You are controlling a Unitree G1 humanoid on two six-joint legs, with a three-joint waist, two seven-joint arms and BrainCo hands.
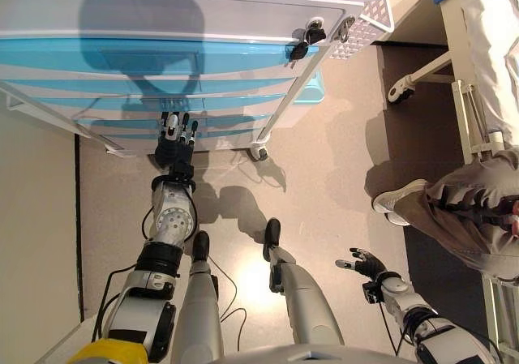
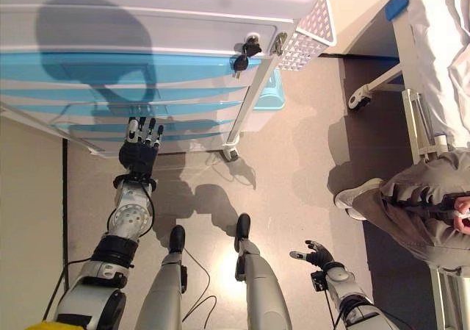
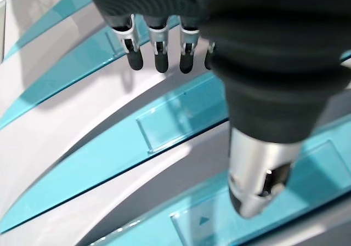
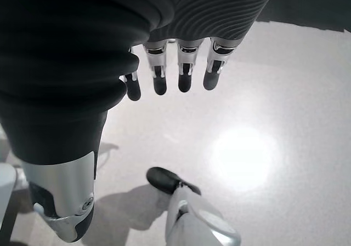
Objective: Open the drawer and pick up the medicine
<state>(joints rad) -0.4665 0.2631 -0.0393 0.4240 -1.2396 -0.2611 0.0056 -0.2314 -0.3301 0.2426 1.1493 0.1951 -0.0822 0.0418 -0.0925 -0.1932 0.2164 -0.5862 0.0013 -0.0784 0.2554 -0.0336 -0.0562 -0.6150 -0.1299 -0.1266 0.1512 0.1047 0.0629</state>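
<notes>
The cabinet point(image 1: 186, 23) is cut off at the far and left edges; its drawers point(image 1: 146, 56) are closed, so any medicine is hidden; the seated person point(image 1: 470, 210) at the right is cropped by the edge; the keys point(image 1: 304, 41) are too small to be told apart.

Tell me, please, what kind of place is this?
Probably a hospital or clinic room. A white wheeled cart with blue drawers stands on castors, keys in its lock, and a bed frame on wheels stands beside a seated person.
</notes>
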